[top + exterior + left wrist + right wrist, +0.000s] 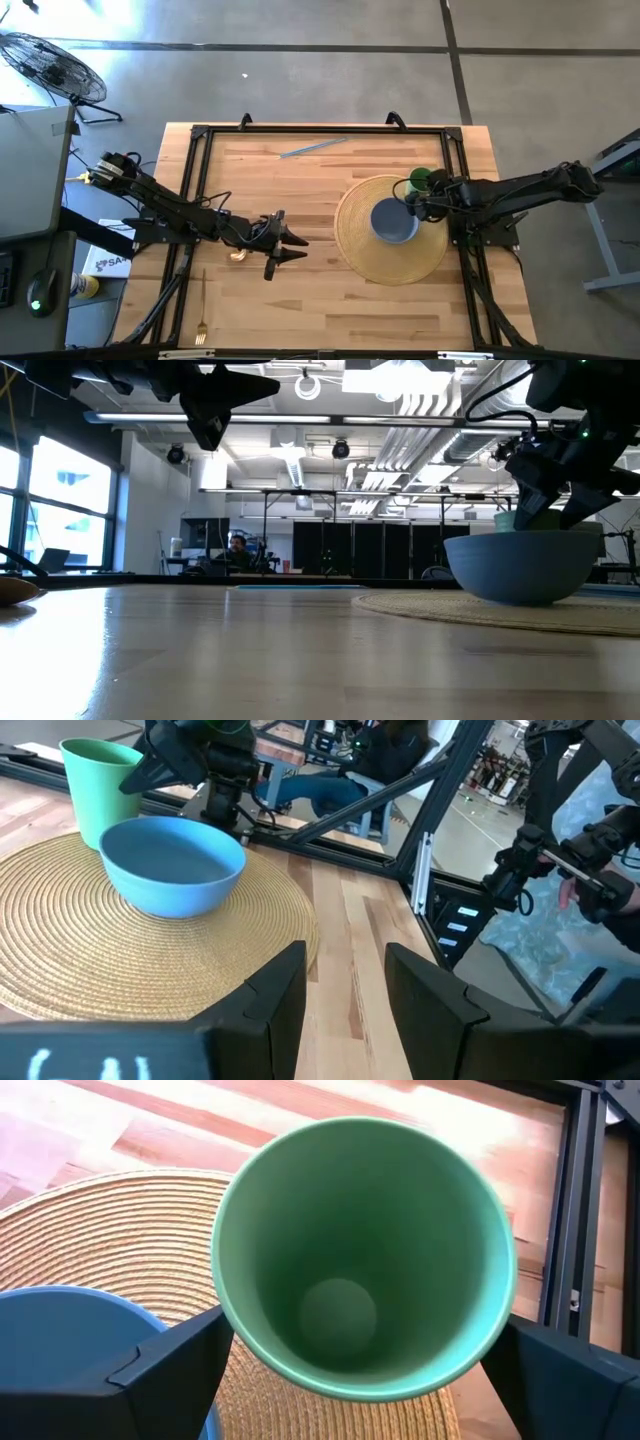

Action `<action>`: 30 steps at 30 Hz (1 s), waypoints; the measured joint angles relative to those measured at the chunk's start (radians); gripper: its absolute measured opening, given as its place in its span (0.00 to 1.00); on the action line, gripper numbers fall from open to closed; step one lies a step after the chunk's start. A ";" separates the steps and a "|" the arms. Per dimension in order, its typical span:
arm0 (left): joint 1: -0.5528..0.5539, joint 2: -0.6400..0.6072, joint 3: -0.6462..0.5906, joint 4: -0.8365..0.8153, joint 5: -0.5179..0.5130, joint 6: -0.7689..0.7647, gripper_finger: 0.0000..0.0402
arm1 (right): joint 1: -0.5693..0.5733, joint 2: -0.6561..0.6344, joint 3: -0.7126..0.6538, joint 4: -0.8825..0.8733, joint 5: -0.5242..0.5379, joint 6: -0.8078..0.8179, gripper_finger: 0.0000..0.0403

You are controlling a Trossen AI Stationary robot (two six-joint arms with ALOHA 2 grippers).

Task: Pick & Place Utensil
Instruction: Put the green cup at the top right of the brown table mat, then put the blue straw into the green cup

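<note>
Right hand point(350, 1380): fingers apart, straddling green cup point(362, 1255) beside blue bowl point(394, 221).
Left hand point(292, 247): fingers apart, empty.
Fork point(202, 310): likely the utensil, far from bowl, ungrasped.
Next: reach fork.

A grey concrete floor point(330, 25) and a standing fan point(55, 65) are seen; ceiling lights point(308, 384) and left windows point(60, 510) are shown.

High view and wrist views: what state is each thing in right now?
Green cup: upright, empty, on the mat between the right pincer's fingers.
Blue bowl: upright, empty, on the mat.
Woven mat: flat on the table.
Fork: flat on the table, untouched.
Left pincer: open, empty.
Right pincer: open around the cup.
</note>
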 joint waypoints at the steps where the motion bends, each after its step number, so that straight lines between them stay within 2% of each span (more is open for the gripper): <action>1: 0.000 0.000 0.000 0.000 0.000 0.000 0.34 | 0.000 0.000 0.000 0.000 0.000 0.000 0.98; 7: 0.000 0.000 0.000 0.000 0.000 0.000 0.34 | -0.001 0.000 0.000 0.000 -0.002 0.003 0.98; 13: 0.000 0.000 0.000 0.000 0.000 0.000 0.34 | -0.001 0.000 0.000 0.018 -0.063 0.007 0.98; 19: 0.000 0.000 0.000 0.000 0.007 0.000 0.34 | -0.011 0.000 0.000 0.005 -0.107 0.034 0.93; 30: 0.000 0.000 0.000 0.000 0.025 0.000 0.34 | -0.042 0.000 0.018 -0.014 -0.323 0.037 0.91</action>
